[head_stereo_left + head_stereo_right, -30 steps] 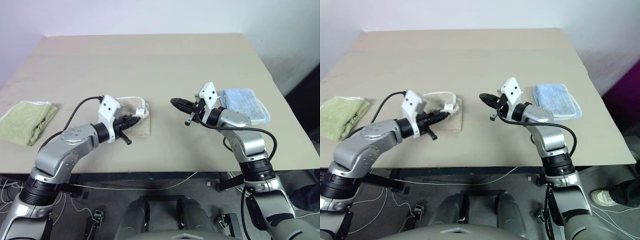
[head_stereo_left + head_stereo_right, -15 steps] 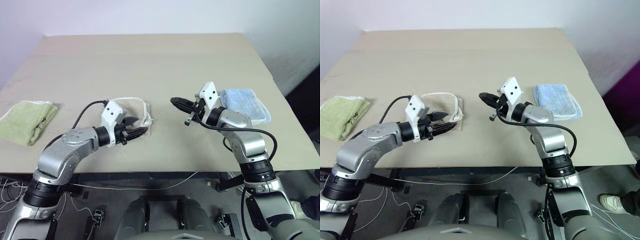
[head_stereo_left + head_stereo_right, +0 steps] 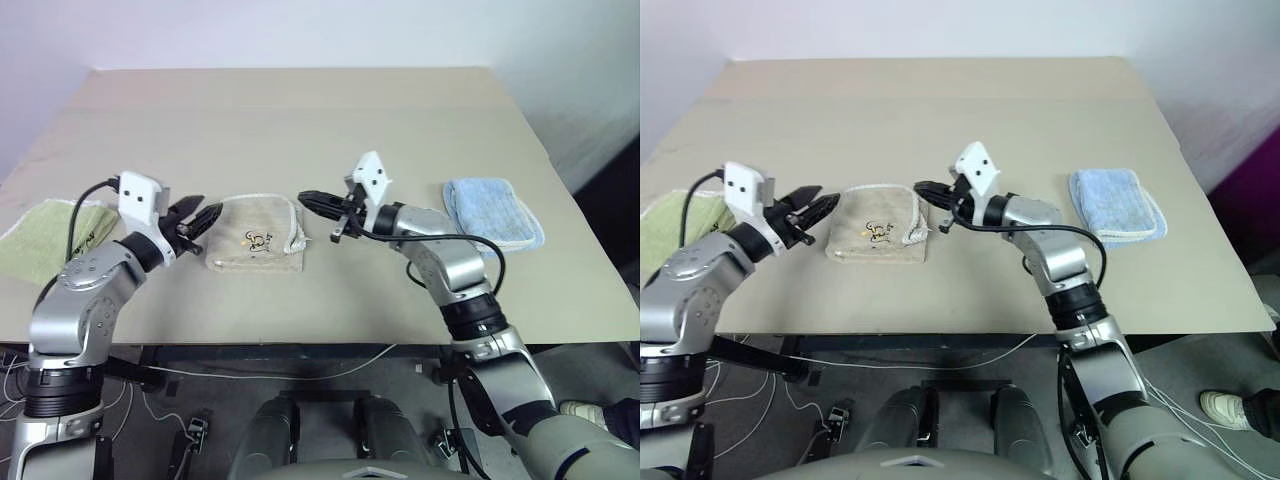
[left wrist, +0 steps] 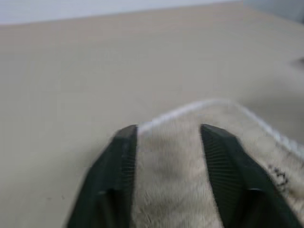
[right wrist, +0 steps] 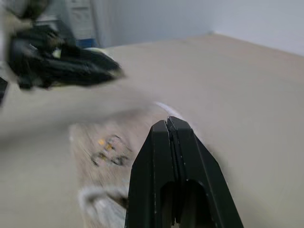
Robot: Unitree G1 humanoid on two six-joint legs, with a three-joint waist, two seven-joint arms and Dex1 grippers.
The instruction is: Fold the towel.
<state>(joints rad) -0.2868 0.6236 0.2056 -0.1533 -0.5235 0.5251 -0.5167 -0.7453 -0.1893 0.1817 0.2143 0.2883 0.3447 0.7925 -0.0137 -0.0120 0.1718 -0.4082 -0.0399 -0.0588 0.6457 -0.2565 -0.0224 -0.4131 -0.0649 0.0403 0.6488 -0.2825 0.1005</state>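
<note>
The wide tan wooden table (image 3: 330,110) carries everything. Near its front edge lies the beige terry towel with white corded edging (image 3: 256,234), folded into a small pad. A light-blue folded cloth (image 3: 494,213) sits well to its right, a light-green one (image 3: 45,230) far left. The left gripper (image 3: 198,218) hovers just left of the towel, fingers narrowly parted, empty. The right gripper (image 3: 310,199) hangs pinched closed, empty, beside the towel's right edge.
</note>
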